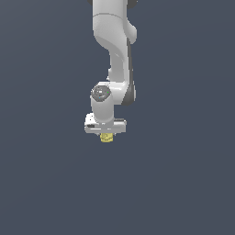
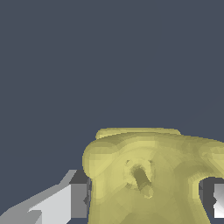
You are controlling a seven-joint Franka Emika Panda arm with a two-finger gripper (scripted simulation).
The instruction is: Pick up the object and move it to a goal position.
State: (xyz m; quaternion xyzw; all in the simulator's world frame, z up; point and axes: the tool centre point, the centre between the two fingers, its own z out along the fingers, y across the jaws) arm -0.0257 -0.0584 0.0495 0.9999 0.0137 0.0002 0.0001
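In the exterior view the white arm (image 1: pixel 114 50) comes straight down from the top edge, and the gripper (image 1: pixel 106 134) sits right over the object (image 1: pixel 107 137), a small pale-yellow lump poking out just under the hand; no tabletop edge or corner is visible, only flat dark ground, and no goal marker shows in either view. Wrist view left to right: one of the fingers (image 2: pixel 74 200) is pressed against the lump's side, the lump fills the middle, and the other finger (image 2: pixel 218 200) sits at a notch on its far side. So the fingers look clamped on the object, touching both sides. I can't tell whether it is lifted or resting on the ground. Judgement: grasp is in, the transport step is next. Hold the clamp force steady, rise vertically first, then translate slowly. The part is lumpy and tiny next to the hand, so it could twist or slip between the pads if jerked
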